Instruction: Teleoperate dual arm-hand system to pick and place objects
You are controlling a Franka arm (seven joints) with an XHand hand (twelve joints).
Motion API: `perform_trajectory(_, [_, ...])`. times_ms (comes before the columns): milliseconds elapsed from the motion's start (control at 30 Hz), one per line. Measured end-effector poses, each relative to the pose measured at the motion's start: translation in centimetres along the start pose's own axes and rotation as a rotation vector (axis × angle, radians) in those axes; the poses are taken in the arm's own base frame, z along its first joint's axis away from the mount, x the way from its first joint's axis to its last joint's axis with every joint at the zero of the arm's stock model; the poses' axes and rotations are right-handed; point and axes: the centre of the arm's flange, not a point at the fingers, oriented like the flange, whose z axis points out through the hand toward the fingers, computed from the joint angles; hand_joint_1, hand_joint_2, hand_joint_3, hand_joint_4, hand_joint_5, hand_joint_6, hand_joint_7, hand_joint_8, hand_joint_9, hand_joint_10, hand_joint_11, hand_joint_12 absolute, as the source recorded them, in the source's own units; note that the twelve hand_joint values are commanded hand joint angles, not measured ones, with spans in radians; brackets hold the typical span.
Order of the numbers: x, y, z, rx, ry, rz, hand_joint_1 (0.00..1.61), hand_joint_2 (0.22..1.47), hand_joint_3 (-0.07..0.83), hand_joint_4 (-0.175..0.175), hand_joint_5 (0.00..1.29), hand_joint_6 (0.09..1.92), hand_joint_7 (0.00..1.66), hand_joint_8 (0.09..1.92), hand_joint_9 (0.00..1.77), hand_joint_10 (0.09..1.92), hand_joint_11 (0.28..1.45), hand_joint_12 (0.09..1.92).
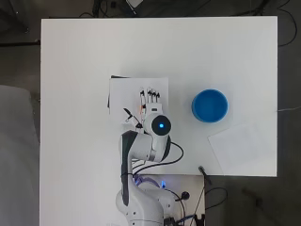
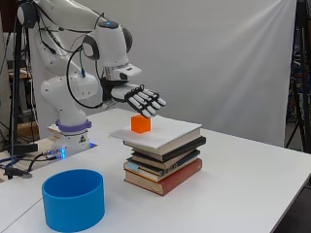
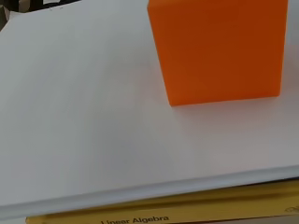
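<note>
The robot hand (image 2: pixel 142 100) hangs palm down above the stack of books (image 2: pixel 163 160), its fingers (image 2: pixel 151 105) extended and only slightly bent, holding nothing. In the side view the fingertips sit just above the orange cube (image 2: pixel 141 124), with no gap visible between them and the cube's top face; no contact is seen. In the overhead view the robot hand (image 1: pixel 150 100) mostly covers the cube, of which only a sliver can be seen there.

The orange cube rests upright on the white top book (image 2: pixel 160 132), near the edge of that cover closest to the arm. The wrist view shows the orange cube (image 3: pixel 219 49) at close range, flat on the white cover (image 3: pixel 93 121), with a yellow book spine (image 3: pixel 187 212) just beneath the white book's edge.

The stack comprises several books of differing sizes, laid flat and slightly out of line with one another, the lowest having a red cover (image 2: pixel 175 180). It stands near the middle of the white surface (image 2: pixel 243 194).

A blue round container (image 1: pixel 209 105), open at the top, stands on the surface well apart from the stack, to the right of it in the overhead view. A white sheet of paper (image 1: pixel 240 147) lies flat near the surface's edge, just beyond the container toward the arm's side.
</note>
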Motion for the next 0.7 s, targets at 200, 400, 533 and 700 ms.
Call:
perform_trajectory(200, [0.0,0.3,0.6,-0.001,0.017,0.014,0.14,0.90,-0.001,0.091,0.11,0.09,0.16,0.09,0.32,0.09,0.47,0.09])
perform_trajectory(400, [0.3,1.2,1.0,0.053,-0.010,0.032,0.15,0.89,-0.003,0.086,0.07,0.09,0.19,0.09,0.36,0.09,0.48,0.09])
perform_trajectory(533, [0.6,1.9,1.4,0.098,-0.036,0.044,0.15,0.90,0.001,0.093,0.13,0.09,0.22,0.09,0.39,0.09,0.49,0.09])
perform_trajectory(700, [0.8,2.5,1.9,0.129,-0.053,0.074,0.15,0.92,0.005,0.098,0.24,0.09,0.27,0.09,0.43,0.09,0.51,0.09])
